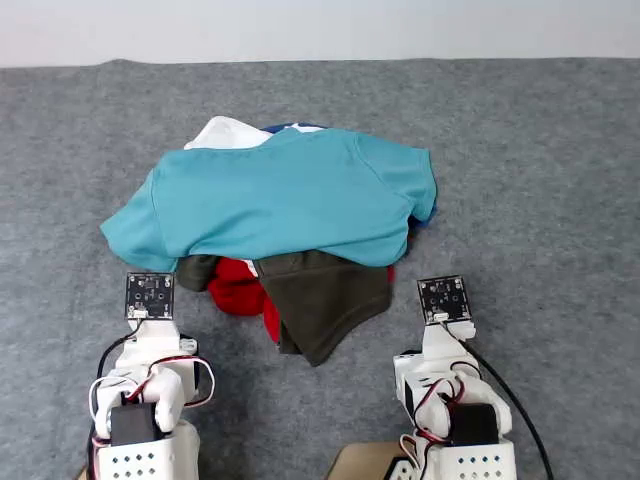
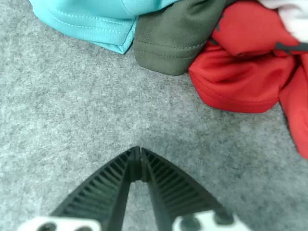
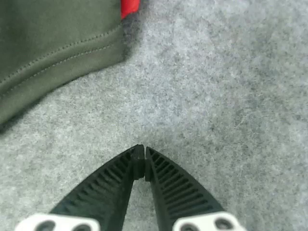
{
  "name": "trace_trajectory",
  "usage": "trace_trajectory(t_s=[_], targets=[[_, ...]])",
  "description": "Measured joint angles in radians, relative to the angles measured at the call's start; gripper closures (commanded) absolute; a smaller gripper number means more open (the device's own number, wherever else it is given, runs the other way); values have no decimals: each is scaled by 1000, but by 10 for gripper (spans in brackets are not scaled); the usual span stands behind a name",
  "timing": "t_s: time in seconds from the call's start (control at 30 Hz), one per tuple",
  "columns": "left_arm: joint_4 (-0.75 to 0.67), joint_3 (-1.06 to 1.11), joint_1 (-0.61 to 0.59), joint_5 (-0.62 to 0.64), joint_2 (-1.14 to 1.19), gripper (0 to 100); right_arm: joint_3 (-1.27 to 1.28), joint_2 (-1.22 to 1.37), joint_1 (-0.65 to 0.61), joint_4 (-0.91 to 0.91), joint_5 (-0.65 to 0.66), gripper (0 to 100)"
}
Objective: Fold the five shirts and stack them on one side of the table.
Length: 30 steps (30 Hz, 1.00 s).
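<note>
High view: teal shirt (image 1: 280,200) lies unfolded over olive shirt (image 1: 325,295), red shirt (image 1: 237,285). Left gripper (image 2: 140,153), right gripper (image 3: 142,153) both clamped, empty. Risk: pinching teal may drag lower layers along.

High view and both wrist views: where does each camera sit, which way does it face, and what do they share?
High view: fixed above the table, looking down on the teal shirt atop the others; both arms at the near edge.
Left wrist view: on the left arm, looking past the shut left gripper toward the olive shirt and red shirt.
Right wrist view: on the right arm, looking past the shut right gripper toward the olive hem.
Shared: the olive shirt, in all three.
</note>
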Motion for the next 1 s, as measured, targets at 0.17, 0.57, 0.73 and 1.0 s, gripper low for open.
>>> trace_trajectory(t_s=[0.17, 0.57, 0.73, 1.0], targets=[[0, 0, 0, 0, 0, 993, 0, 0, 0, 0, 0, 987], [0, 0, 71, 0, 0, 993, 0, 0, 0, 0, 0, 987], [0, 0, 78, 0, 0, 993, 0, 0, 0, 0, 0, 987], [0, 0, 78, 0, 0, 992, 0, 0, 0, 0, 0, 987]])
